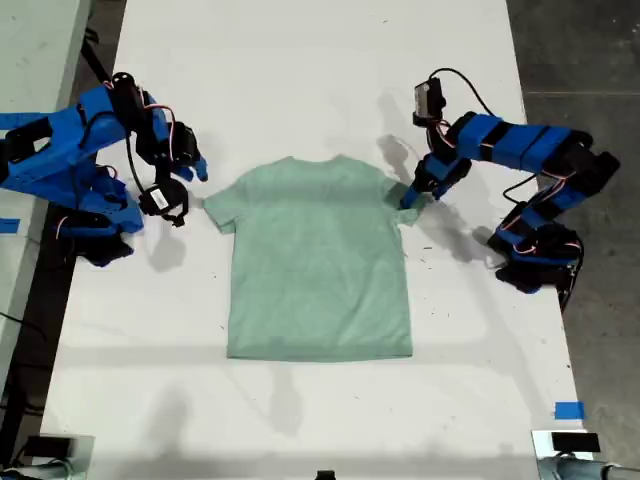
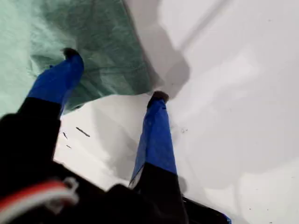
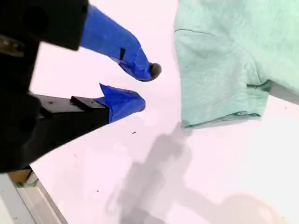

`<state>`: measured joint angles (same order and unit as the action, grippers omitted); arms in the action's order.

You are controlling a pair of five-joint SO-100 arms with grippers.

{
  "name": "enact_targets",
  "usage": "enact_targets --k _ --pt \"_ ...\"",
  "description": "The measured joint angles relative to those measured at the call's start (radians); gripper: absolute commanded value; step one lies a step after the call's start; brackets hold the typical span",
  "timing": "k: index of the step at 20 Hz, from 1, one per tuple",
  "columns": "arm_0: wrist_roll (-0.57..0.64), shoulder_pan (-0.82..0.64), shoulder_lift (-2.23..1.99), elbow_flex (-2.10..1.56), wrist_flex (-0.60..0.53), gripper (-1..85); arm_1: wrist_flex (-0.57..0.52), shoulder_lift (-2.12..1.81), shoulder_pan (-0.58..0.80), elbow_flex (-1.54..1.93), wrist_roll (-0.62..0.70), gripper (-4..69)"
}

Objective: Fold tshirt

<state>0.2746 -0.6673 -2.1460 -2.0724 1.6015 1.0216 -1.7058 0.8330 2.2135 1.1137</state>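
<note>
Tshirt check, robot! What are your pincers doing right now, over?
First pincer open, straddling a sleeve edge of the tshirt. Second pincer nearly closed, beside the other sleeve, not touching. Tshirt flat, unfolded on the table. Nothing blocking.

white table (image 1: 300, 420) | blue tape (image 1: 568, 410) exterior view's lower right | grey floor (image 1: 580, 50)

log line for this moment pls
tshirt: flat on table, unfolded | my first gripper: open, straddling sleeve edge at exterior view's right | my second gripper: nearly closed, beside other sleeve, not touching
</note>
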Motion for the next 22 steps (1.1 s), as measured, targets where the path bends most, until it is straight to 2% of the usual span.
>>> enact_targets --k 2,3,8,10,15,22 --pt "-0.008 0.012 -0.006 0.0 -0.003 6.2 -0.009 0.04 0.0 -0.003 0.009 15.4" --pt "-0.014 0.017 -0.009 0.0 -0.006 6.0 -0.018 0.058 0.0 -0.014 0.015 7.0" --pt "-0.023 0.029 -0.011 -0.014 -0.006 5.1 0.003 0.121 -0.002 -0.101 0.02 3.1" --pt "-0.032 0.035 -0.011 -0.02 -0.012 4.7 0.064 0.121 -0.006 -0.144 0.02 -1.9" --pt "-0.034 0.041 -0.014 -0.026 -0.026 4.3 0.258 0.107 -0.074 -0.318 -0.005 -1.9" --pt "-0.034 0.041 -0.021 -0.052 -0.058 1.3 0.472 0.095 -0.212 -0.64 -0.095 -1.9"
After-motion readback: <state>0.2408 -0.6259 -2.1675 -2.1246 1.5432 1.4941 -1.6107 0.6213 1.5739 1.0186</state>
